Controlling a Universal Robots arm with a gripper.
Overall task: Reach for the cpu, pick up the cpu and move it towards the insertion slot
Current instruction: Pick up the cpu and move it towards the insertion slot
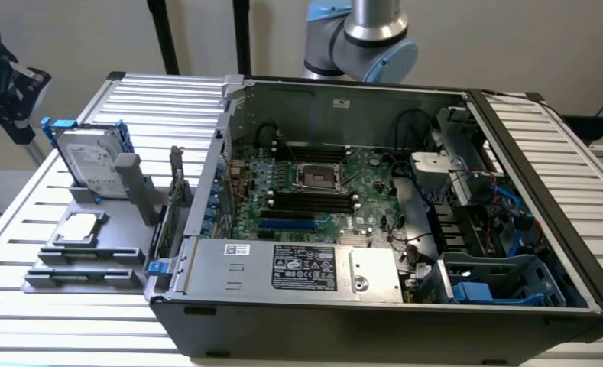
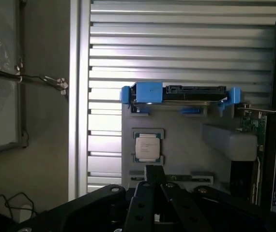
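Note:
The cpu [image 1: 79, 228] lies flat in a recess of a grey holder [image 1: 118, 229] on the slatted table, at the exterior view's left, outside the computer case. In the wrist view the cpu [image 2: 147, 146] shows its silver-white top just beyond my gripper [image 2: 154, 174], which hangs above it and apart from it, black fingers drawn together with nothing between them. The insertion slot [image 1: 316, 177] is the silver-framed socket with a dark centre on the green motherboard inside the open case. The arm's silver and blue joint [image 1: 367, 38] rises behind the case.
A silver hard drive [image 1: 87, 160] in blue brackets stands upright on the holder behind the cpu, seen edge-on as hard drive [image 2: 181, 93] from the wrist. The case wall [image 1: 204, 191] separates holder from motherboard. Black memory slots [image 1: 312, 202], cables and a power supply [image 1: 301, 267] surround the socket.

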